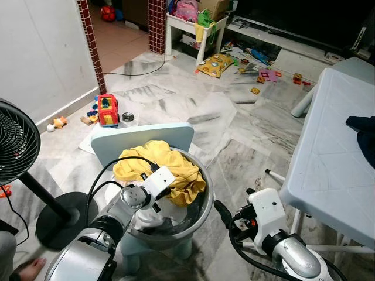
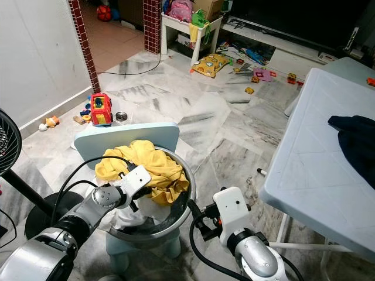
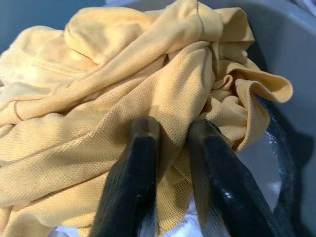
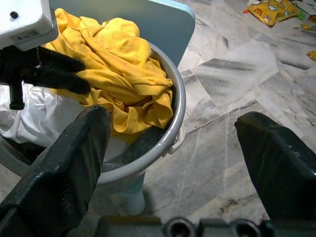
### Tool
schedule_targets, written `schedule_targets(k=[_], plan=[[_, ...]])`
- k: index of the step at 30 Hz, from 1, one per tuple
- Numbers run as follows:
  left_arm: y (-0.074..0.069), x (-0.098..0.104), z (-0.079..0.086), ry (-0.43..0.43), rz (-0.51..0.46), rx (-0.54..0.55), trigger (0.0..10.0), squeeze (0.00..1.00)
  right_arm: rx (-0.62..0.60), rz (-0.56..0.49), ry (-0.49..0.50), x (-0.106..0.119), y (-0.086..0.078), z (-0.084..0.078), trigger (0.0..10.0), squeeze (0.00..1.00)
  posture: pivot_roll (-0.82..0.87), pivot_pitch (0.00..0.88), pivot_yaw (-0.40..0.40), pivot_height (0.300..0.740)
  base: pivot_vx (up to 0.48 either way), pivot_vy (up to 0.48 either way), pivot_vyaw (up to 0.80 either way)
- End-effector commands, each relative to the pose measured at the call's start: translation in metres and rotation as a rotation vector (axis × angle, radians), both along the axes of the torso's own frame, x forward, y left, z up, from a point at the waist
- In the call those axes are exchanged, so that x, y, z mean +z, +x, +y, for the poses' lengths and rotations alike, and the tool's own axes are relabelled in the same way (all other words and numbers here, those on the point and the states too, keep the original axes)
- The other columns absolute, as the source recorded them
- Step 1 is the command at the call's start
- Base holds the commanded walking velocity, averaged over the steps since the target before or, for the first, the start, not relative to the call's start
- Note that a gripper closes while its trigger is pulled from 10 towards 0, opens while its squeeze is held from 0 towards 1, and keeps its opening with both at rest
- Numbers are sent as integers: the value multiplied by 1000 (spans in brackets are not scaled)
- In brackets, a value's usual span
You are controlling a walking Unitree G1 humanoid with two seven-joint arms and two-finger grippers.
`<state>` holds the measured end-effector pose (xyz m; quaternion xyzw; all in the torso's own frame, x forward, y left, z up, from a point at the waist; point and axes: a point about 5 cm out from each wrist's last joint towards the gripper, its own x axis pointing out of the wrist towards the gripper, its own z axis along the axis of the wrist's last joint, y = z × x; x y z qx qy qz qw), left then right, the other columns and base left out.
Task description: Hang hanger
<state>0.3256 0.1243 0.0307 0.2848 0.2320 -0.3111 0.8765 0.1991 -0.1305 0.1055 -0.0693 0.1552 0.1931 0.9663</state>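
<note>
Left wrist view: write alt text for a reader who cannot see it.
The left gripper has its two black fingers pinching a fold of crumpled yellow shirt heaped in a grey basin. White cloth shows underneath.

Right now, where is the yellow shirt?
The yellow shirt lies heaped in the grey basin on the pale blue chair, low and left of centre in the eye views, with the left gripper pinching a fold of it.
</note>
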Motion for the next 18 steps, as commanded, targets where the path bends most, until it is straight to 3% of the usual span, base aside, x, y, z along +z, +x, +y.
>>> schedule_targets(k=[1,7,11,12,13,14,18], plan=[[4,4,-1,-11,-17,18,0,0,-16,-6,-16,2,0,-5,10000,0,2,85,-113,740,0,0,0],[6,6,2,-50,-38,81,0,0,16,3,0,1,-2,0,10000,0,8,87,-111,740,0,0,0],[7,9,-1,-126,-43,93,0,0,16,7,-4,0,-2,-1,10000,0,10,91,-111,740,0,0,0],[8,12,-2,-152,-48,93,0,0,17,9,-4,-1,-2,-1,10000,0,12,93,-111,740,0,0,0],[12,20,-7,-231,-66,97,0,0,20,13,-4,-2,-3,-1,10000,0,13,93,-111,740,0,0,0],[12,20,-7,-231,-66,97,0,0,20,13,-4,-2,-3,-1,10000,0,13,93,-111,740,0,0,0],[24,55,-22,-410,-203,30,0,0,16,18,-5,-4,-3,-2,10000,0,23,99,-111,740,0,0,0]])
